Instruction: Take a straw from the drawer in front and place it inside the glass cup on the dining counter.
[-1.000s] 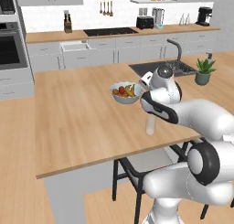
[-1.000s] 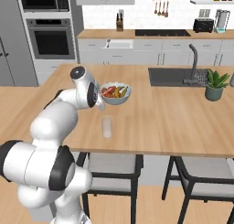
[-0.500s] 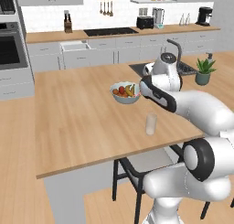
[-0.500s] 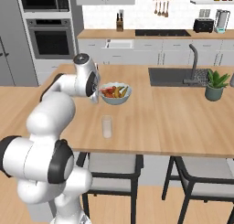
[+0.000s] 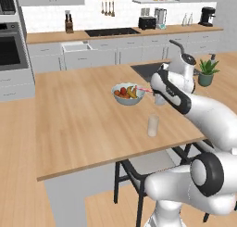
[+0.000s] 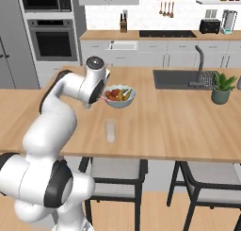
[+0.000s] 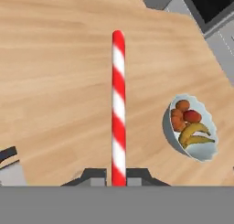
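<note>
Gripper (image 7: 118, 181) closed on the red-and-white straw (image 7: 118, 109), which juts out over the dining counter (image 5: 78, 115); its fingertips are cut off at the frame's lower edge. From the base cameras the arm hides the gripper, leaving a pink sliver beside the fruit bowl (image 6: 119, 95). Glass cup (image 5: 153, 125) stands upright, apart, near the counter's front edge.

The dining counter (image 5: 83, 124) has a broad top of light wood. On it stands the glass cup (image 5: 153, 125), upright, near the front edge. A white fruit bowl (image 5: 128, 94) with fruit stands behind the cup, well apart from it. A small potted plant (image 6: 221, 88) stands to the right side, just beside the dark inset sink (image 6: 181, 78) with its faucet (image 6: 199, 65)
</note>
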{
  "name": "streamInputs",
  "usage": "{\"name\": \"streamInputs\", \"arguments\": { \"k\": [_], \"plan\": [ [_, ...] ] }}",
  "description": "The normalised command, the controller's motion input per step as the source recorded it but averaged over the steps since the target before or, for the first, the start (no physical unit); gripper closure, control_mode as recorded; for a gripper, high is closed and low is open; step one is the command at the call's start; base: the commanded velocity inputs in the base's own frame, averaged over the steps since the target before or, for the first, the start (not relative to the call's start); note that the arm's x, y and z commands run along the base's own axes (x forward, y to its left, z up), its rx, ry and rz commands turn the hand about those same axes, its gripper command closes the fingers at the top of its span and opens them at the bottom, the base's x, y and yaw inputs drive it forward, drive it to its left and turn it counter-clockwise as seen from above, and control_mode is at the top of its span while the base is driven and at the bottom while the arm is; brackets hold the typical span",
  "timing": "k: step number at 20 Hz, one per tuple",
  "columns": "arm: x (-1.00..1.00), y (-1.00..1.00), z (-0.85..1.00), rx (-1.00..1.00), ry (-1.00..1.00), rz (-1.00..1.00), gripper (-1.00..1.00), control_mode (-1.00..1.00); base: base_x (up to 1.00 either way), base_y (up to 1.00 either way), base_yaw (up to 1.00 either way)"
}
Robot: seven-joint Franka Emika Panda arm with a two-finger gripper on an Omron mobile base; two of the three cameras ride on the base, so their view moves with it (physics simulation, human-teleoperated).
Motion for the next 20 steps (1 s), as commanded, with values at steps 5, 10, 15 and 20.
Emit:
{"name": "streamInputs", "arguments": {
  "k": [5,10,15,20],
  "plan": [
    [-0.30,0.00,0.00,0.70,-0.08,-0.32,1.00,-1.00,0.00,0.00,0.00],
    [0.00,-0.02,0.00,0.89,-0.01,-0.15,1.00,-1.00,0.00,0.00,0.00],
    [0.25,-0.19,0.09,0.71,0.19,0.00,1.00,-1.00,0.00,0.00,0.00],
    [0.66,-0.14,0.09,0.36,0.34,0.16,1.00,-1.00,0.00,0.00,0.00]
  ]
}}
